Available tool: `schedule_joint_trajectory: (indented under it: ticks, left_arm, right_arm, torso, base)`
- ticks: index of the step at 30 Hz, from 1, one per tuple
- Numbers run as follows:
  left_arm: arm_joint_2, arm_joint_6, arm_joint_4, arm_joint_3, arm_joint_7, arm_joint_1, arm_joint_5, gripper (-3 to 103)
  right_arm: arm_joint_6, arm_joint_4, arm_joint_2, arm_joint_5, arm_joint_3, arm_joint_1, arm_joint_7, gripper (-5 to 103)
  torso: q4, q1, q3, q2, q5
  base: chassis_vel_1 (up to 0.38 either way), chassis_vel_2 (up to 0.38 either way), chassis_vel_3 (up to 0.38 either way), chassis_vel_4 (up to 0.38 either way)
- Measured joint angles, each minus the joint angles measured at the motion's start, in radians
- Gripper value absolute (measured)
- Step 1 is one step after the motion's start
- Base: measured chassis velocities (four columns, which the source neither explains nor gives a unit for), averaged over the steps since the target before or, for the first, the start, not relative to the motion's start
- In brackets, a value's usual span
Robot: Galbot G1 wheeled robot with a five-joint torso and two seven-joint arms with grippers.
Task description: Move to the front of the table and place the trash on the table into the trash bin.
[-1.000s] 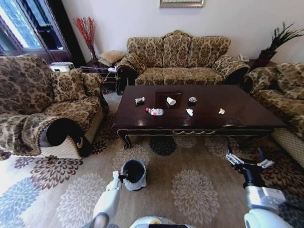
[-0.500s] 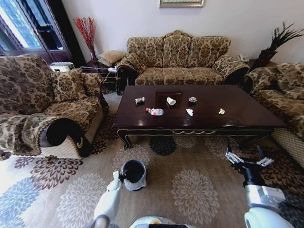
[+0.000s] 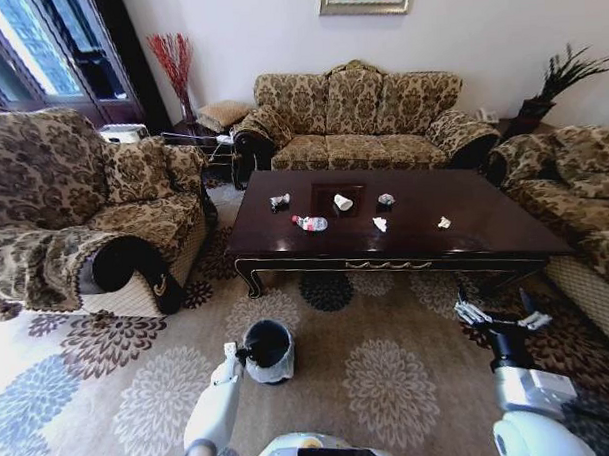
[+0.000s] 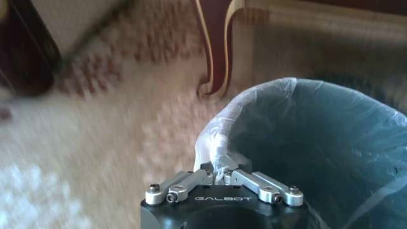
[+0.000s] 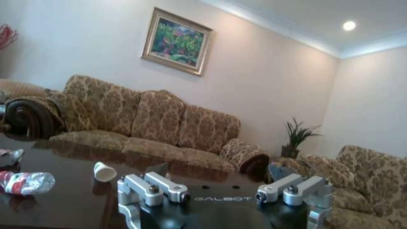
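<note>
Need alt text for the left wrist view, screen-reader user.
The left gripper is shut on the whitish bag liner at the rim of the trash bin, with the bin's inside open beyond it. Behind are a patterned carpet and one carved leg of the table.

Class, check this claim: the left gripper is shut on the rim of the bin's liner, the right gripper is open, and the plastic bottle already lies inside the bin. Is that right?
Not quite. The bottle lies on the table, not in the bin, as the head view shows. The rest stands: the left gripper is shut on the liner rim, and the right gripper is open.
</note>
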Motion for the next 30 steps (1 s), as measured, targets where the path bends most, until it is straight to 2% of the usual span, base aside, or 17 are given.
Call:
schedule_joint_trajectory:
  ticks: [3, 4, 7, 8, 9, 12, 13, 14, 15, 20, 21, 25, 30]
  left_arm:
    - [0.018, -0.005, -0.244, -0.018, -0.014, 0.118, -0.002, 3]
    - [0.018, -0.005, -0.244, -0.018, -0.014, 0.118, -0.002, 3]
    - [0.04, -0.036, -0.474, -0.043, -0.027, 0.225, 0.024, 3]
    - [0.04, -0.036, -0.474, -0.043, -0.027, 0.225, 0.024, 3]
    - [0.048, -0.035, -0.536, -0.054, -0.026, 0.253, 0.022, 3]
    - [0.063, -0.014, -0.776, -0.113, -0.005, 0.356, -0.014, 3]
    - [0.063, -0.014, -0.776, -0.113, -0.005, 0.356, -0.014, 3]
    - [0.065, -0.011, -0.876, -0.14, 0.007, 0.402, -0.035, 3]
    - [0.065, -0.011, -0.876, -0.14, 0.007, 0.402, -0.035, 3]
    - [0.046, 0.002, -1.139, -0.191, 0.024, 0.554, -0.105, 3]
    - [0.046, 0.002, -1.139, -0.191, 0.024, 0.554, -0.105, 3]
    - [0.016, 0.021, -1.263, -0.177, 0.009, 0.587, -0.109, 3]
    - [0.007, 0.049, -1.305, -0.171, -0.008, 0.556, -0.094, 3]
  right_arm:
    - [-0.055, 0.016, -0.014, 0.02, -0.001, 0.014, 0.0, 100]
    - [-0.055, 0.016, -0.014, 0.02, -0.001, 0.014, 0.0, 100]
    - [-0.11, 0.032, -0.031, 0.054, -0.018, 0.042, -0.002, 100]
    - [-0.11, 0.032, -0.031, 0.054, -0.018, 0.042, -0.002, 100]
    - [-0.12, 0.032, -0.033, 0.058, -0.024, 0.051, -0.001, 100]
    - [-0.147, 0.032, -0.039, 0.057, -0.043, 0.087, -0.003, 100]
    - [-0.147, 0.032, -0.039, 0.057, -0.043, 0.087, -0.003, 100]
    - [-0.162, 0.037, -0.043, 0.055, -0.054, 0.099, -0.006, 100]
    - [-0.162, 0.037, -0.043, 0.055, -0.054, 0.099, -0.006, 100]
    - [-0.199, 0.063, -0.057, 0.061, -0.097, 0.126, -0.033, 100]
    - [-0.199, 0.063, -0.057, 0.061, -0.097, 0.126, -0.033, 100]
    - [-0.22, 0.07, -0.062, 0.081, -0.123, 0.146, -0.071, 100]
    - [-0.221, 0.061, -0.053, 0.086, -0.132, 0.159, -0.09, 100]
  torso:
    - [0.0, 0.0, 0.0, 0.0, 0.0001]
    - [0.0, 0.0, 0.0, 0.0, 0.0001]
    - [0.0, 0.0, 0.0, 0.0, -0.0001]
    - [0.0, 0.0, 0.0, 0.0, -0.0001]
    - [0.0, 0.0, 0.0, 0.0, 0.0002]
    - [0.0, 0.0, 0.0, 0.0, 0.0002]
    - [0.0, 0.0, 0.0, 0.0, 0.0002]
    - [-0.0001, 0.0, 0.0, 0.0, 0.0003]
    - [-0.0001, 0.0, 0.0, 0.0, 0.0003]
    - [0.0001, 0.0, 0.0, 0.0, 0.0]
    - [0.0001, 0.0, 0.0, 0.0, 0.0]
    - [-0.0002, 0.0, 0.0, 0.0, 0.0002]
    - [-0.0003, 0.0, 0.0, 0.0, 0.0001]
  base:
    - [0.0, 0.0, 0.0, 0.0]
    - [0.0, 0.0, 0.0, 0.0]
    - [0.0, 0.0, 0.0, 0.0]
    - [0.0, 0.0, 0.0, 0.0]
    - [0.0, 0.0, 0.0, 0.0]
    - [0.0, 0.0, 0.0, 0.0]
    - [0.0, 0.0, 0.0, 0.0]
    - [0.0, 0.0, 0.0, 0.0]
    - [0.0, 0.0, 0.0, 0.0]
    - [0.0, 0.0, 0.0, 0.0]
    - [0.0, 0.0, 0.0, 0.0]
    - [0.0, 0.0, 0.0, 0.0]
    - [0.0, 0.0, 0.0, 0.0]
